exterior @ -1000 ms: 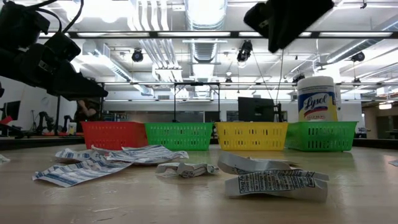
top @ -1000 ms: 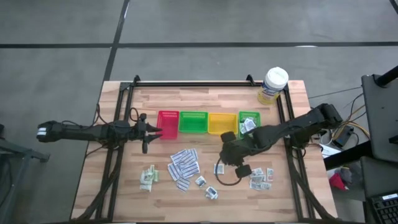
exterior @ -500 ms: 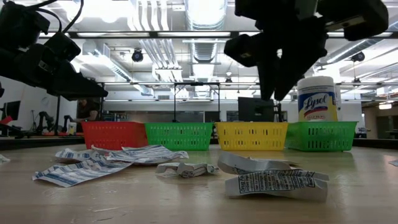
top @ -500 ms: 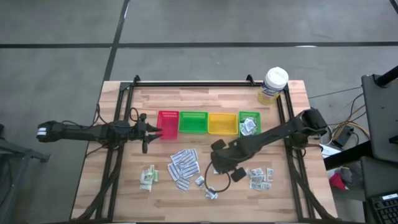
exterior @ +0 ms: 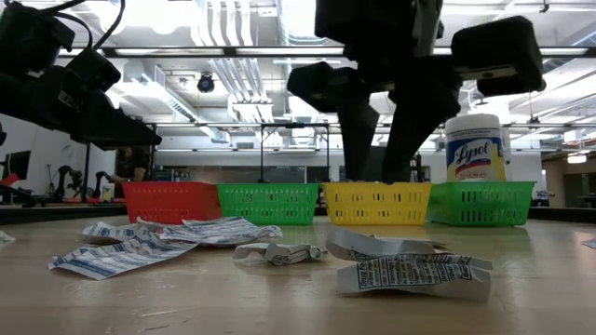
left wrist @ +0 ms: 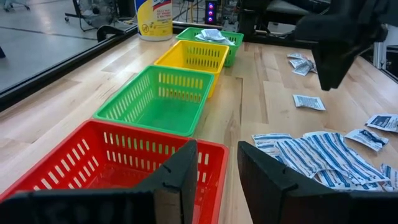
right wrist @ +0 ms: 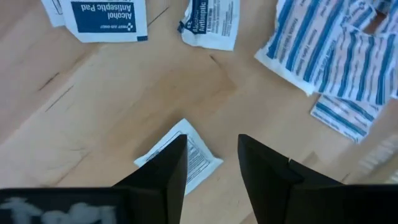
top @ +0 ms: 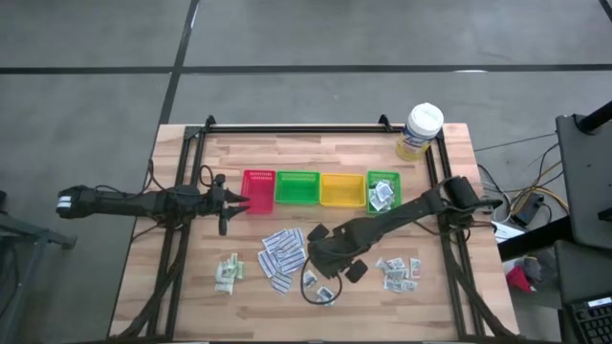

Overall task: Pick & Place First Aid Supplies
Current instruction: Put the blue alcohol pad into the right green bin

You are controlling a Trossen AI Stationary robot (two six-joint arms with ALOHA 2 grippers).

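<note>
holding packets [top: 382, 193], far green tray [top: 382, 179]; other trays bare; both grippers' jaws apart.

Parted right fingers [right wrist: 211, 171] above small packet [right wrist: 186, 155], alcohol pads [right wrist: 102, 15], striped strips [right wrist: 336, 50] beyond

The right claw [top: 318, 260] has swung leftward across the table (fingers apart), now over a small packet [right wrist: 180, 158].
</note>
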